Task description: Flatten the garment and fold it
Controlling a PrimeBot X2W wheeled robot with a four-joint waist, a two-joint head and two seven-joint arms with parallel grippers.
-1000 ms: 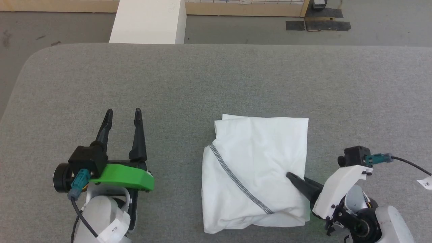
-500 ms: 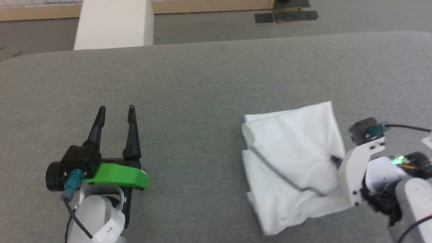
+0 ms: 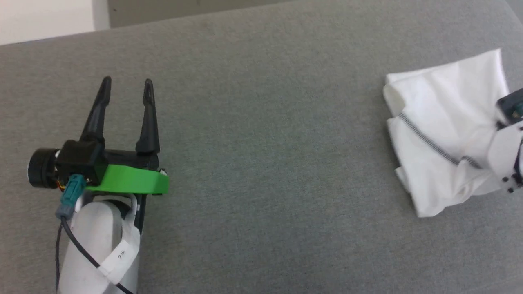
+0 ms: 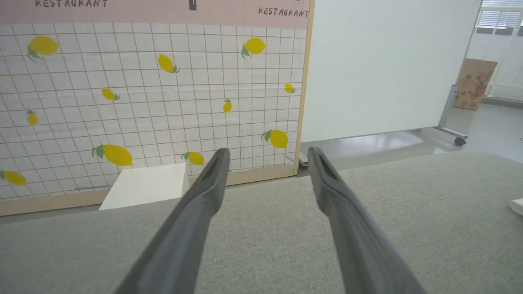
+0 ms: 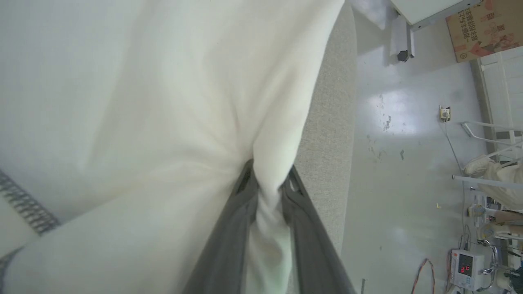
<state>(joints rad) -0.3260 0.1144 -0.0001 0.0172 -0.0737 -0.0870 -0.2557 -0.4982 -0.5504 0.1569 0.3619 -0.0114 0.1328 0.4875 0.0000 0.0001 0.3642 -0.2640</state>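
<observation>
the right gripper (image 5: 269,168) is clamped on the garment (image 5: 163,102). in the right wrist view its two dark fingers (image 5: 229,237) pinch a gathered ridge of white cloth between them. creases fan out from the tips, and a short run of zigzag seam (image 5: 24,204) lies off to the fingers' left. past the cloth, to the fingers' right, that view takes in the table (image 5: 327,122) edge and a shiny floor (image 5: 392,122).

the head view adds the whole shape: the garment is a folded, rumpled square lying on the grey table. the seam crosses it diagonally toward the right arm's white wrist mount (image 3: 504,151), which covers the fingers there.

the left gripper (image 3: 127,81) sits well apart from the garment, off to its left, with its fingers spread wide. its wrist view looks along those fingers across the table to a white box (image 4: 143,185) and a lemon-print wall (image 4: 122,102) ahead.
</observation>
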